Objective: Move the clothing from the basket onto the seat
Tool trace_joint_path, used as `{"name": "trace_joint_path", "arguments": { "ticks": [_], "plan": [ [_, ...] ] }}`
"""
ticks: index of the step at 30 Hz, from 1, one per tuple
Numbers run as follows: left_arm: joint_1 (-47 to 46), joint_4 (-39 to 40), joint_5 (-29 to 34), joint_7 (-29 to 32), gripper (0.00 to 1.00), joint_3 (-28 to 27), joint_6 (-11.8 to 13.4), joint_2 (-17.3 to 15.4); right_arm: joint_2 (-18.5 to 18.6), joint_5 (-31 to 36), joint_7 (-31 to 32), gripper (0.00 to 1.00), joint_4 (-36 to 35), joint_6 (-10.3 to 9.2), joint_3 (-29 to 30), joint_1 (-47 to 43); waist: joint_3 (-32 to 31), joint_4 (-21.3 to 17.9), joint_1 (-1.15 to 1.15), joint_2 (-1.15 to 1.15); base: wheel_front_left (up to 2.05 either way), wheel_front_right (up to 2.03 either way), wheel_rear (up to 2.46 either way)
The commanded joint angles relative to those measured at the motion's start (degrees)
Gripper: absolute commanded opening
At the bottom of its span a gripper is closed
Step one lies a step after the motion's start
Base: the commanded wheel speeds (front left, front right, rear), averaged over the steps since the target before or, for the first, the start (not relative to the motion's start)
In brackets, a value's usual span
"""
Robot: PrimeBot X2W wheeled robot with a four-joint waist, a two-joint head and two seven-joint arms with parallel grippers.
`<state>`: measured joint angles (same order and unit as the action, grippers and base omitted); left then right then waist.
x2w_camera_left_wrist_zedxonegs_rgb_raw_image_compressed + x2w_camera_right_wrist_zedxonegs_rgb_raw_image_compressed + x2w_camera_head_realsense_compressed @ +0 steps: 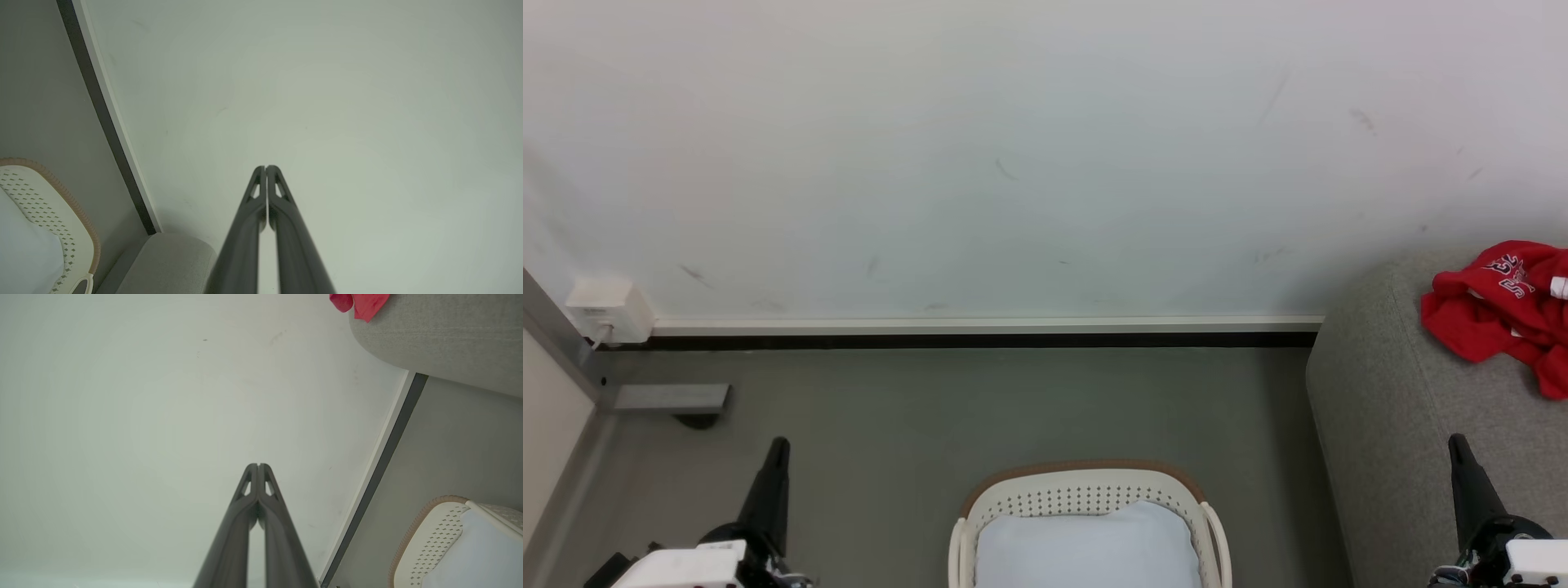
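Counting left to right in the head view gives two grippers, one basket, one pad, one seat and one heap of clothing.

The left gripper [778, 445] stands well left of the basket [1086, 488]. Its two dark fingers are pressed together along their length, with nothing between them, and it points up over bare floor. The basket sits low in the middle, cream-white with perforated walls and a brown rim. A single pale blue-white pad [1086, 543] covers the part of its inside that shows.

Right of the basket, near it but apart, rises the light grey seat [1380, 425] with its rounded corner. The clothing [1494, 318] lies on top of the seat — one crumpled bright red heap with white lettering, well right of the basket and farther back. How many garments make up the heap cannot be told. The right gripper [1458, 445], also right of the basket, shows in front of the seat, closed tight and holding nothing.

Under the basket is a smooth grey floor [915, 408]. Behind the basket stands a pale, lightly scuffed wall [1013, 163] with one white skirting strip [980, 325] over a dark line. Far left of the basket are one small white wall box [609, 309] and — just below it — one grey metal bar [670, 398].
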<state>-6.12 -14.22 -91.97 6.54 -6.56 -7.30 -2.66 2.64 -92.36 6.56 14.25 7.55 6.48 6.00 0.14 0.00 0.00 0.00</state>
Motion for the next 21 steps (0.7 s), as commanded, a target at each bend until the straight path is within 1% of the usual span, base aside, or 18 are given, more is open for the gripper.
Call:
{"name": "trace_joint_path", "arguments": {
  "ticks": [1,21],
  "plan": [
    [-0.5,0.19,-0.78,0.22,0.0,-0.08,-0.38,-0.4,0.45,-0.09,0.16,0.0,-0.32,-0.12,0.21,0.7,0.0,0.0,0.0,0.0,0.0,0.0,0.0],
    [-0.5,0.2,-0.79,0.22,0.0,-0.08,-0.38,-0.41,0.45,-0.09,0.16,0.0,-0.32,-0.12,0.21,0.7,0.0,0.0,0.0,0.0,0.0,0.0,0.0]
  ]
}}
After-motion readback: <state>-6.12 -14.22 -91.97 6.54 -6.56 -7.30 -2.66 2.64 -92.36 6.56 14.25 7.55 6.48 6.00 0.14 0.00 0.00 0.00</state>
